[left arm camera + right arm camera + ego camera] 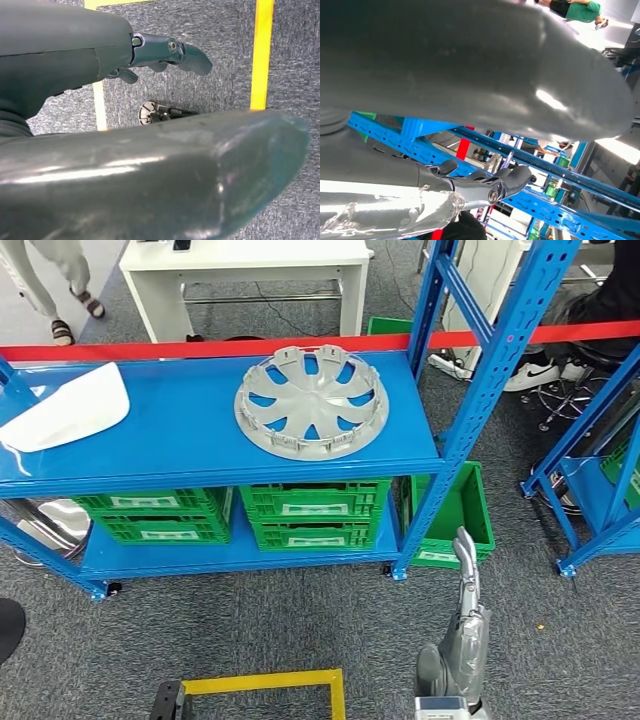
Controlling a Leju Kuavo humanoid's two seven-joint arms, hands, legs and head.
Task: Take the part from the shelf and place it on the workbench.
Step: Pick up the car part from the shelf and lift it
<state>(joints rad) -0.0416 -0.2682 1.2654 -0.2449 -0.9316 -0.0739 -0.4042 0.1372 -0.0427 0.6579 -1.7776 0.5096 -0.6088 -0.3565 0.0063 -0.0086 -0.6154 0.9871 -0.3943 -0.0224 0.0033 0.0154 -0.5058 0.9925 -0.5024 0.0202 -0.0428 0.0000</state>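
Two parts lie on the top deck of the blue shelf [189,430]: a grey wheel cover [311,401], flat and face down toward the right end, and a white curved panel [64,410] at the left end, cut off by the picture's edge. The task does not say which is meant; the wheel cover sits nearer the raised arm, so it is probably the one. Lying flat and apart from the panel, it leaves its rim free for a grasp from the front.

Right robot hand [466,562] is lifted in front of the shelf's right post, fingers extended and close together, holding nothing, well short of the wheel cover. Left robot hand [171,52] hangs over grey carpet with yellow floor tape [262,55], fingers straight and empty.

Green crates [313,512] fill the lower deck. A white worktop [249,260] stands behind the shelf, past a red barrier tape; whether it is the intended workbench is unclear. Both wrist views are largely blocked by a blurred grey thumb, so the thumbs' exact positions are hard to read.
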